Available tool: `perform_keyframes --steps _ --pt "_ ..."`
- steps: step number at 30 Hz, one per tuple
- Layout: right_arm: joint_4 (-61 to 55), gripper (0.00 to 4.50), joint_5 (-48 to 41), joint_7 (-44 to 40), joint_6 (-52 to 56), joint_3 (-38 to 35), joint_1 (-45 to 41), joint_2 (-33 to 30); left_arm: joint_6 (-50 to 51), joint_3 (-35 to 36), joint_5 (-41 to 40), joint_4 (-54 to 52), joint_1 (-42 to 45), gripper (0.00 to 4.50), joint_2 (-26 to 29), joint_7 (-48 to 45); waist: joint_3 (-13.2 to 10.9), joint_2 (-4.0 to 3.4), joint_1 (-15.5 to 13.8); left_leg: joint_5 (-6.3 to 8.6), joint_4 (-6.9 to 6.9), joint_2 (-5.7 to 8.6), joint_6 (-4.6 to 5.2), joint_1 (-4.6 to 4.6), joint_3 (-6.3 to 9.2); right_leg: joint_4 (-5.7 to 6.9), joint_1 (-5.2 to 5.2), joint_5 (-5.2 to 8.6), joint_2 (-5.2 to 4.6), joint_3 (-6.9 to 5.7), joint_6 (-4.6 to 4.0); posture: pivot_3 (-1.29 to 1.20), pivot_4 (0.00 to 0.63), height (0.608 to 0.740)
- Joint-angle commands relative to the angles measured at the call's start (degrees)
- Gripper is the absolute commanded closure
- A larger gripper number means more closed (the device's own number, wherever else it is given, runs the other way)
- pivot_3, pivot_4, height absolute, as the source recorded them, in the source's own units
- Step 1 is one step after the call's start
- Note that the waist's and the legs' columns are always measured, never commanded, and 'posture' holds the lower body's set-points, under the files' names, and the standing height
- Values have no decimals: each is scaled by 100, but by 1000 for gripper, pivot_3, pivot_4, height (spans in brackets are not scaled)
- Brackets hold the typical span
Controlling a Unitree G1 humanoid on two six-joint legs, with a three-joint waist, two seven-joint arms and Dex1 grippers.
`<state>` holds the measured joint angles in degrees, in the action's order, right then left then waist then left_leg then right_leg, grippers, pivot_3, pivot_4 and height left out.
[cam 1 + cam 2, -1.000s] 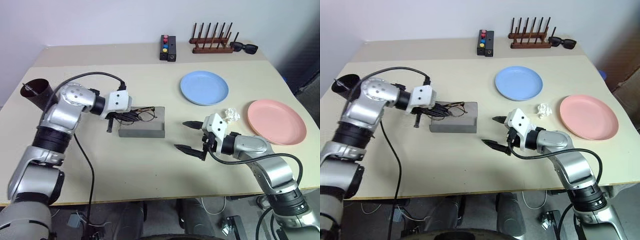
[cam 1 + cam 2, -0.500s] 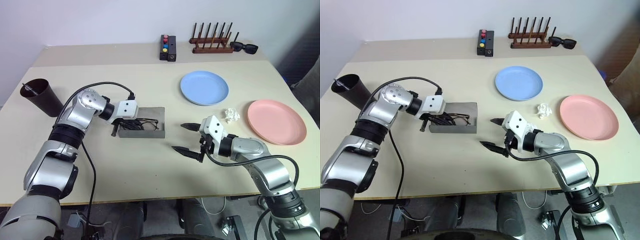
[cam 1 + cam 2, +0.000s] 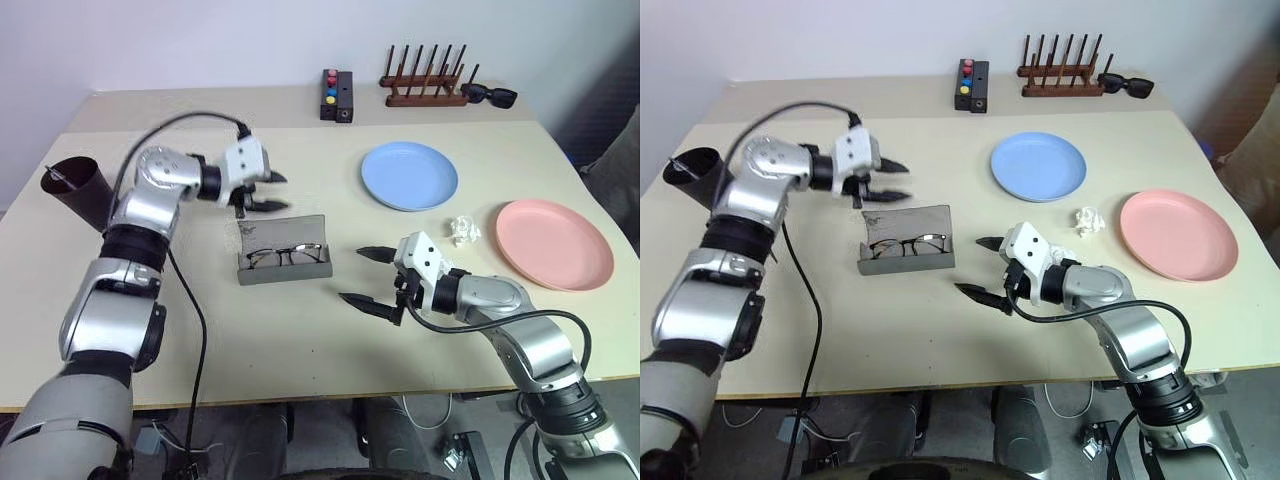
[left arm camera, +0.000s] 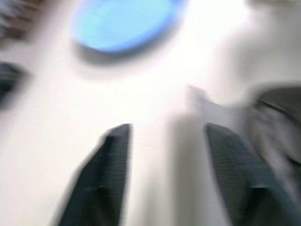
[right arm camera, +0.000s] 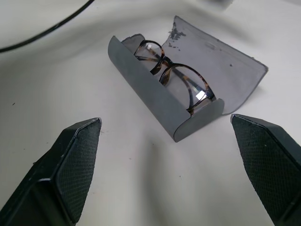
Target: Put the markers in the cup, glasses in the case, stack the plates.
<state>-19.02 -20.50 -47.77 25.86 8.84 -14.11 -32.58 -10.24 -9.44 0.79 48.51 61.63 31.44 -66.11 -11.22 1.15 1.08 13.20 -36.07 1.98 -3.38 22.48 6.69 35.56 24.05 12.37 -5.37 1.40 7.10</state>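
No text, label, brand, number or sign can be read on anything here.

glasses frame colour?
Dark tortoiseshell, brown-mottled; the glasses show it best in the right wrist view, lying in the open case.

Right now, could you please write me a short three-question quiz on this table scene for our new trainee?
1. True or false: the glasses lie inside the open case.
2. Which plate lies nearer the case: A, the blue plate, or B, the pink plate?
3. Fill in: the right gripper has its jaws ____ and holds nothing.

Key: 1 true; 2 A; 3 open.
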Motion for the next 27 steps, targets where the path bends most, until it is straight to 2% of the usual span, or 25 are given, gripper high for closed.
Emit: perform_keyframes --steps 1,5,14,20,27 --pt "-155 0 -25 -22 -75 -12 -114 58 -292 131 267 518 126 4092 64 762 0 0 11 0 1 0 0 -2 0 1 0 0 0 0 0 0 150 739" --pt "-152 0 -20 -19 -73 9 -137 71 -515 -23 514 809 27 4092 77 1003 -1 1 -8 0 -2 0 0 2 0 0 0 -2 1 0 0 0 150 739" --pt "-163 0 -31 -25 -84 53 -154 87 -592 -224 566 308 -720 4092 110 326 0 0 -13 0 -2 2 0 4 0 0 0 -11 0 0 -13 0 150 739" --pt "-169 0 -115 -84 -77 -23 -149 70 7 60 11 -685 -1152 4092 220 -304 0 0 4 0 0 1 0 2 0 1 0 -11 0 1 -14 0 150 739" --pt "-70 0 -234 -69 -96 -174 -190 149 931 18 -446 -2458 -1985 4092 492 -844 0 0 -1 0 0 1 0 2 0 0 0 -11 -1 1 -15 0 150 739"
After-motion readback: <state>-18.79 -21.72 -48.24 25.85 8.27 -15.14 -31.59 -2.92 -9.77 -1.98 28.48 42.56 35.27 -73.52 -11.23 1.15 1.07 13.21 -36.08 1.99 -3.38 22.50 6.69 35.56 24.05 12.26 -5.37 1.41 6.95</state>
